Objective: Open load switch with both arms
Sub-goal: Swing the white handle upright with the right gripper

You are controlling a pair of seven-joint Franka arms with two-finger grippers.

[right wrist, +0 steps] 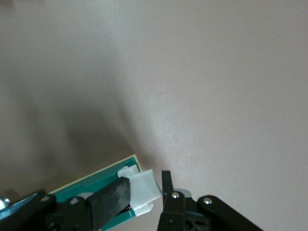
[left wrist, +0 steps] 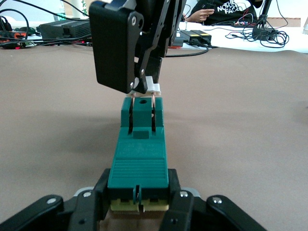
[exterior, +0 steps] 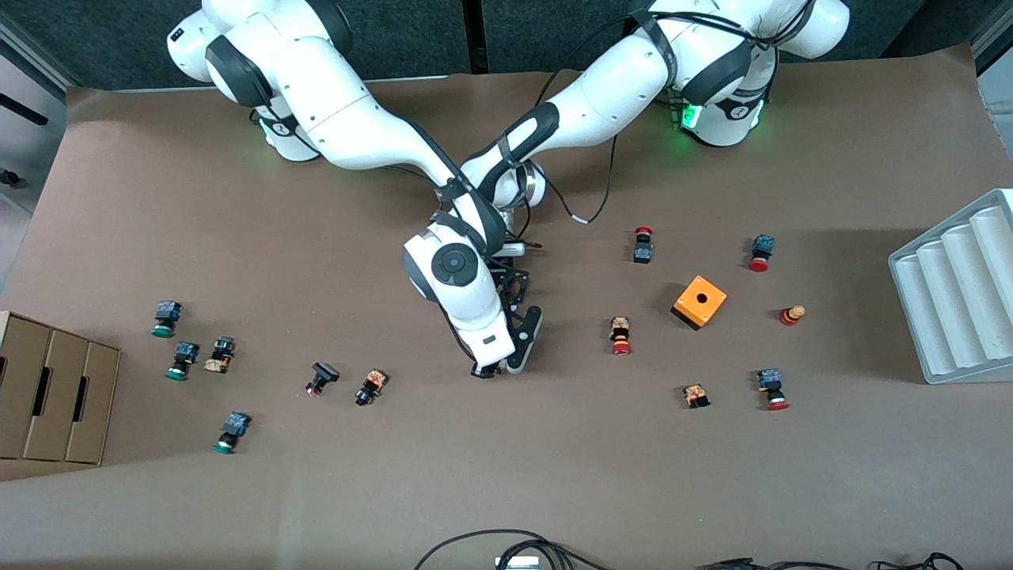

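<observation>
The dark-green load switch [left wrist: 139, 159] is held just above the brown table at its middle. My left gripper [left wrist: 139, 204] is shut on one end of it, a black finger [left wrist: 94, 204] on each side. At the switch's end toward the front camera sits the white sliding piece [right wrist: 143, 188]. My right gripper [right wrist: 144, 192] reaches down from above and is still partly open around that piece, also seen as the right gripper [left wrist: 144, 89] in the left wrist view. In the front view the arms cross. The right gripper [exterior: 495, 368] is above the table there, and the right hand hides the switch.
An orange cube [exterior: 699, 302] and red-capped buttons [exterior: 643, 245] lie toward the left arm's end, beside a grey ridged tray [exterior: 957, 293]. Green-capped buttons [exterior: 165, 318] and a cardboard box [exterior: 55, 396] lie toward the right arm's end.
</observation>
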